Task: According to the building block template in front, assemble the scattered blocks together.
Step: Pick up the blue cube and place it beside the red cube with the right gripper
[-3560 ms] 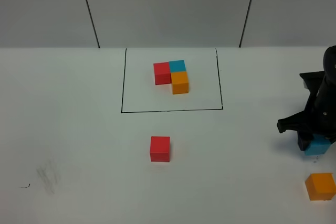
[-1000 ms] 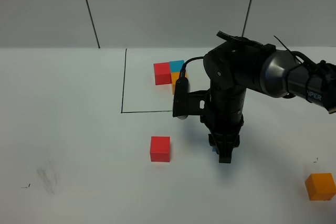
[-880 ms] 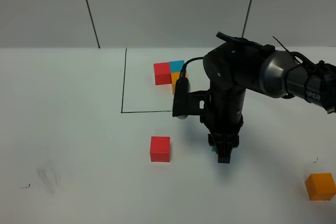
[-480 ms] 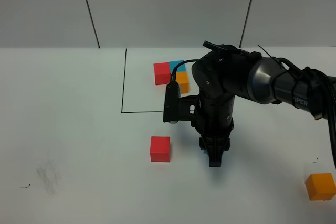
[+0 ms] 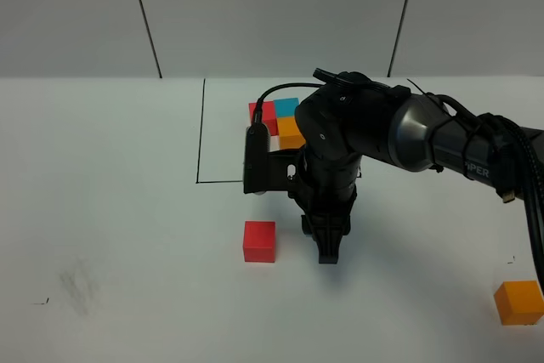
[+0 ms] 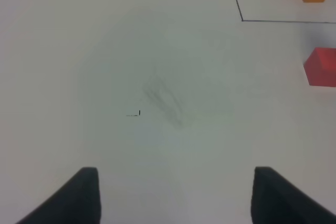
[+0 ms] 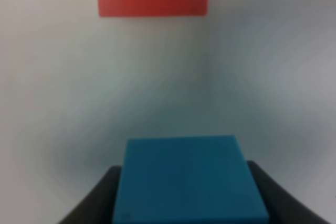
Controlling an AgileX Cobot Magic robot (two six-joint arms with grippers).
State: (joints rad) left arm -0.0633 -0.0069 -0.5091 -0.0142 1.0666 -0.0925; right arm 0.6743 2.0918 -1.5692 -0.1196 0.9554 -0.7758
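Right gripper (image 5: 327,252) brought blue cube (image 7: 186,182), clamped, from desk's right edge near red cube (image 5: 259,241); nothing joined, orange cube (image 5: 518,302) untouched, left gripper (image 6: 178,198) wide.

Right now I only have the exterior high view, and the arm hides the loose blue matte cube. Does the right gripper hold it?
Observer: Yes. The right wrist view shows the blue matte cube held between the right gripper's dark fingers.
Operator: And the left gripper? It's outside my frame.
Observer: The left wrist view shows the left gripper open, nothing between its fingers, over the bare white table.
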